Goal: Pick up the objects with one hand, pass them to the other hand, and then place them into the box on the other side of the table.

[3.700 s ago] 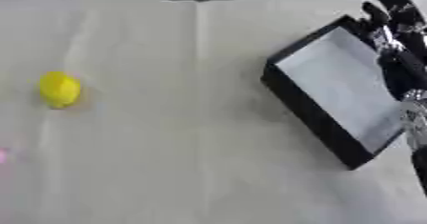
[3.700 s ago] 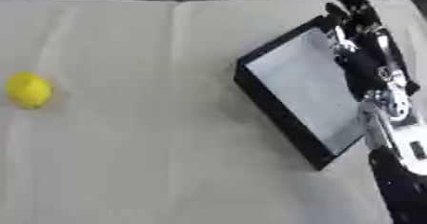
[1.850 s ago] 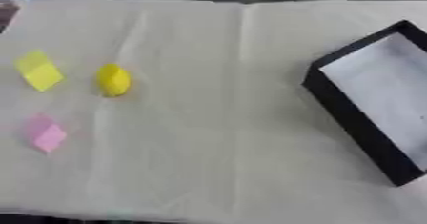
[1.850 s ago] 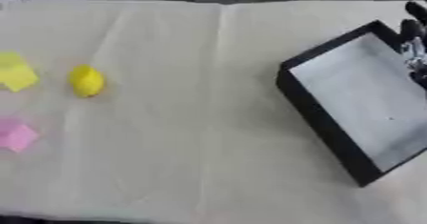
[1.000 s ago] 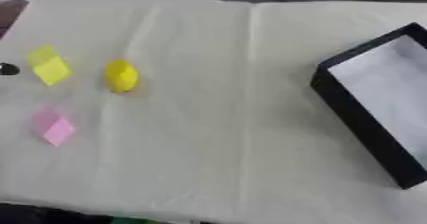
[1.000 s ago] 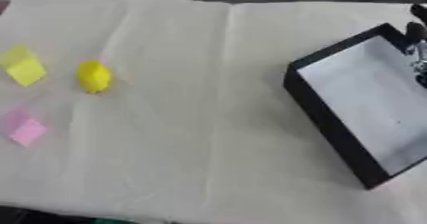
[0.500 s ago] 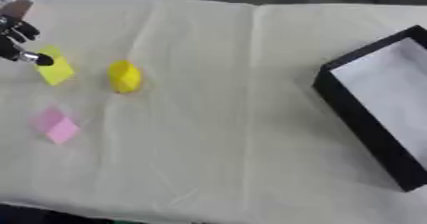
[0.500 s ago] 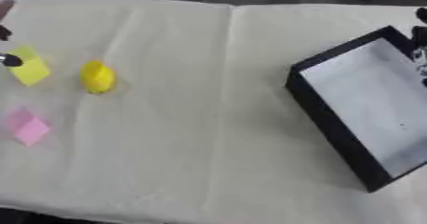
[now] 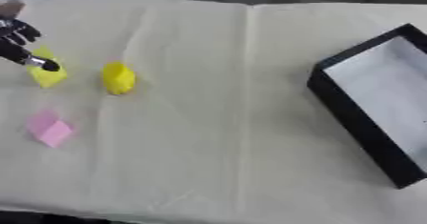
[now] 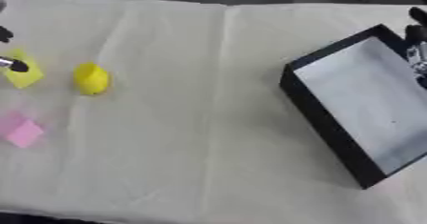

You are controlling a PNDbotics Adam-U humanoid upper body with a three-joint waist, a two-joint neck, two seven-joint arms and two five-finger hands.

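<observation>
Where the left hand (image 9: 16, 44) enters at the upper-left edge, its dark fingers (image 9: 33, 62) are spread and fairly straight, not curled round anything. One fingertip lies over the near-top face of the yellow block (image 9: 47, 74); whether it presses the block or hovers just above cannot be told. The block sits directly under and just beyond that fingertip, flat on the cloth.

Just right of the fingers, past the block, lies a rounded yellow lump (image 9: 118, 78), apart from the fingertip and not touched. Below the fingers, toward the near edge, a pink block (image 9: 52, 130) rests on the cloth (image 9: 217, 123), well clear of the hand.

Far to the right of the fingers, across the cloth, the black box (image 10: 350, 104) lies askew, its pale floor bare. The right hand (image 10: 417, 42) shows only as a dark sliver at the right edge, over the box's far corner; too little shows to tell whether its fingers are straight or curled. No object is between its fingers that can be seen.
</observation>
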